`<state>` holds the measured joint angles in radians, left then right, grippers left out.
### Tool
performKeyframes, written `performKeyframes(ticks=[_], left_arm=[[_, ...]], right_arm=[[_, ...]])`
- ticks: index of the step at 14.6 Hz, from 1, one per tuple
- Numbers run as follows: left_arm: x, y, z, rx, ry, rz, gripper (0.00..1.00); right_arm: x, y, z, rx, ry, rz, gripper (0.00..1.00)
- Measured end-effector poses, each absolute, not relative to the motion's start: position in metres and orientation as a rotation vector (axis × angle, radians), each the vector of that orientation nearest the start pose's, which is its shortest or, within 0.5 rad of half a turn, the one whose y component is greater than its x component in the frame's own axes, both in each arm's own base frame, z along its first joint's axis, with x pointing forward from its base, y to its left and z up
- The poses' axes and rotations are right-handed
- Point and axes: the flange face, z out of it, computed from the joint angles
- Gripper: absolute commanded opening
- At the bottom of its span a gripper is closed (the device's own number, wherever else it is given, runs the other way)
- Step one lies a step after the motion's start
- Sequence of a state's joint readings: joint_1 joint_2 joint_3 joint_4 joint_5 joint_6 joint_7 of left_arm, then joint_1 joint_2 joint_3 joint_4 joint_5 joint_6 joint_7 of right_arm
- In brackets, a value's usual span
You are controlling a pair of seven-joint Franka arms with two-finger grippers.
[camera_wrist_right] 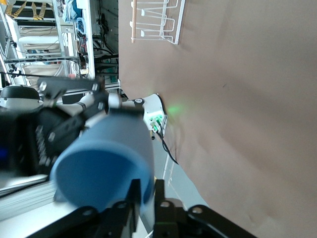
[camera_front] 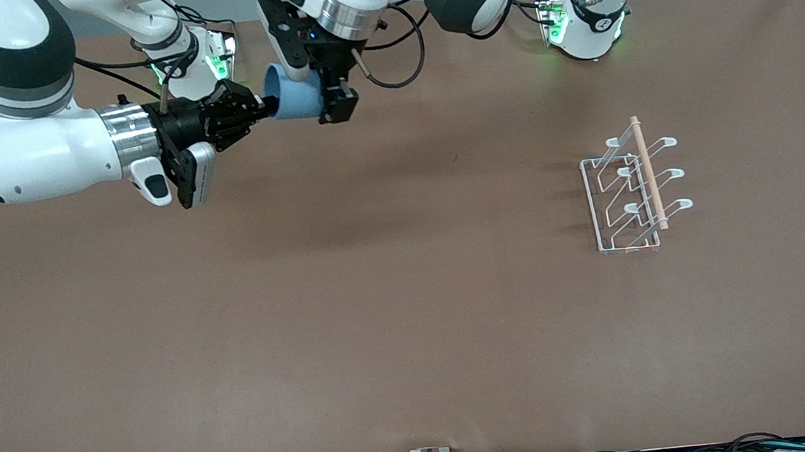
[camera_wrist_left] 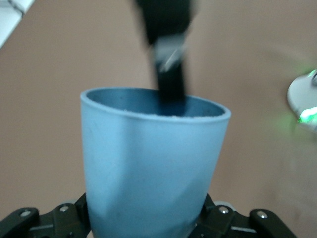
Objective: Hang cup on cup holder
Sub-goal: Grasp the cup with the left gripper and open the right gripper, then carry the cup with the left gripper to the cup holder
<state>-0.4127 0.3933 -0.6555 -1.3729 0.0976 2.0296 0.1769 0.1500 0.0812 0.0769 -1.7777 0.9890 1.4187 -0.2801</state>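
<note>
Left gripper (camera_front: 325, 93) is clamped on the light-blue cup (camera_front: 295, 92), fingers squeezing its sides near the base; in the left wrist view the cup (camera_wrist_left: 151, 168) fills the frame, mouth pointing away. Cup is up in the air, lying roughly horizontal, over the table (camera_front: 382, 316) near the robots' bases, toward the right arm's end. Right gripper (camera_front: 271, 108) is at the cup's rim, one finger reaching inside the mouth and seen as a dark blurred bar (camera_wrist_left: 171, 59) from the left wrist camera. Right wrist view shows the cup's wall between the right fingers (camera_wrist_right: 131, 208), at the rim; whether they press it or stand slack I cannot tell. Both arms are busy, neither waits. Cup holder (camera_front: 632, 189), a white wire rack with looped prongs and a wooden dowel (camera_front: 648, 173) on top, stands on the table toward the left arm's end, well apart from the cup and both grippers, nothing hanging on it.
</note>
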Motion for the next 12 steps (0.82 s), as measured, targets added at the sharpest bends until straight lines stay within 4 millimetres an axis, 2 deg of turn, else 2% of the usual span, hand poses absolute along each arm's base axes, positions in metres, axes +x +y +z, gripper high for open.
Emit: performKeyframes(ticks=[4, 7, 9, 12], left_arm=[[0.448, -0.506, 0.545, -2.745, 1.753, -0.210, 0.42], [0.476, -0.459, 0.530, -2.627, 1.619, -0.049, 0.43], [0.505, -0.417, 0.524, -2.517, 1.586, 0.030, 0.43], [0.548, -0.348, 0.508, -2.338, 1.601, 0.173, 0.43]], right_arm=[[0.519, 0.197, 0.532, -2.053, -0.422, 0.425, 1.00], [0.523, 0.163, 0.530, -2.197, -0.423, 0.410, 1.00], [0.524, 0.129, 0.542, -2.314, -0.410, 0.352, 1.00], [0.517, 0.083, 0.576, -2.519, -0.399, 0.213, 1.00]])
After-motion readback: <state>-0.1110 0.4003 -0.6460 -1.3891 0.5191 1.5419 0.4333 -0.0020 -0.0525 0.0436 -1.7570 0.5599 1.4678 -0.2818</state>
